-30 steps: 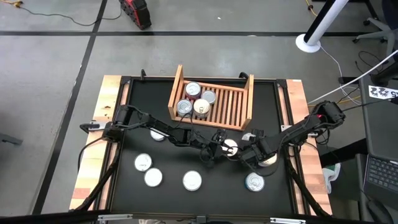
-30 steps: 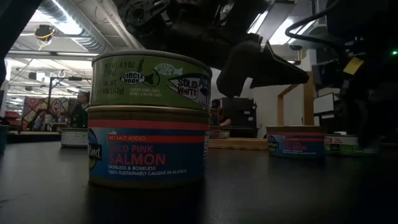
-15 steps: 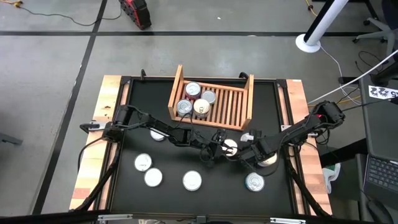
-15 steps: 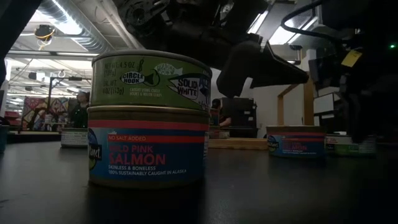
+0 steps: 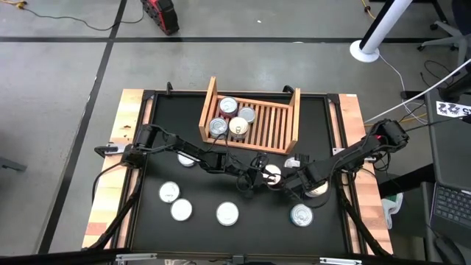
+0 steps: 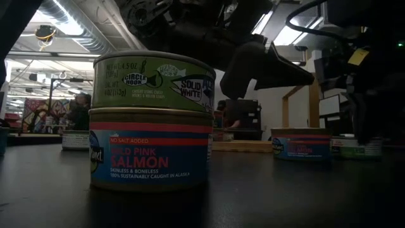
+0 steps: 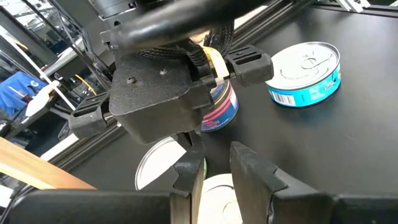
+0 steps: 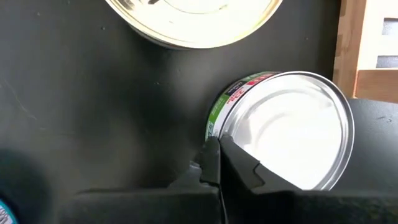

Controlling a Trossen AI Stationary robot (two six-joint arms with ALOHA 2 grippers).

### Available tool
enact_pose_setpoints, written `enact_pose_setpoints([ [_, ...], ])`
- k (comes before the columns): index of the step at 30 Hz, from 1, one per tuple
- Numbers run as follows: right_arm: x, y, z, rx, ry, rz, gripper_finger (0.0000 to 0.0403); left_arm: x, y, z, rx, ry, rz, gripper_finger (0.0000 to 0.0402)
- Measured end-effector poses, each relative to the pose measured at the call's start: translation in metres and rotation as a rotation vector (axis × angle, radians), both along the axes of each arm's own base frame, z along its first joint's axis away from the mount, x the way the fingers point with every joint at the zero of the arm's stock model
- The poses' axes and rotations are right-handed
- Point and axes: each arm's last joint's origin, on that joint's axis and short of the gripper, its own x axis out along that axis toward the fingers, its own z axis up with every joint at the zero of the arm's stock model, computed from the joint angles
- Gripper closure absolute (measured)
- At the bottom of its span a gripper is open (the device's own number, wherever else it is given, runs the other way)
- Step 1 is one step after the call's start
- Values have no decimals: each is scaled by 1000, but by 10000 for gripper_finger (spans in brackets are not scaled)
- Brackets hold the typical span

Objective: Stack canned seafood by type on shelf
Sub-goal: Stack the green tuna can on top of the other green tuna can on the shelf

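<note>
Looking down, both pincers (image 5: 266,177) meet mid-frame over tins (image 5: 274,173), below the shelf (image 5: 254,118) holding four. Right wrist view: right pincer (image 8: 214,163) closed empty against the green tin (image 8: 286,127), lower right; it may shove it. Left wrist view: left pincer (image 7: 214,171) narrow, holding nothing, bottom centre.

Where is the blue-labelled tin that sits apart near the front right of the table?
In the high view, the blue-labelled tin lies front right on the black table, just in front of the right gripper.
</note>
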Motion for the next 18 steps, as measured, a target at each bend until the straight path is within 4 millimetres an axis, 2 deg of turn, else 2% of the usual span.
enact_pose_setpoints([
  [8,9,5,11,43,-29,9,403,0,-2,0,1,0,-1,327],
  [18,12,8,12,102,-45,8,403,-2,-9,-3,21,28,50,327],
])
